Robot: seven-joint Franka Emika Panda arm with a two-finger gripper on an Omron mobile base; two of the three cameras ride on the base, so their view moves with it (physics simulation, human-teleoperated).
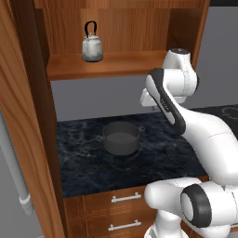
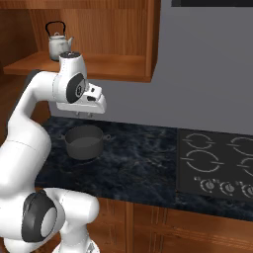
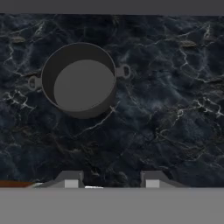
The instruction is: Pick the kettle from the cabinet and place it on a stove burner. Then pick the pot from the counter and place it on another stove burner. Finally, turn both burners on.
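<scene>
My end effector (image 3: 109, 181) hangs above the dark marble desk (image 3: 175, 109), pointing straight down at it. In the hand view its two fingertips (image 3: 71, 180) stand apart with bare desk between them, and nothing is held.

The kettle (image 1: 92, 45) sits upright on the shelf of the open wooden cabinet (image 1: 121, 62), toward its left part, with its black arched handle standing up. It is well above my hand and untouched.

The pot (image 1: 121, 137) rests on the desk below the cabinet, lidless, its two small loop handles sticking out to either side. In the hand view it lies up and to the left of my fingertips, clear of them.

The black cooktop with its ring-shaped stove burners (image 2: 202, 160) is set into the desk off to the right, with a row of small knobs (image 2: 220, 186) along its front edge. No cookware stands on it.
</scene>
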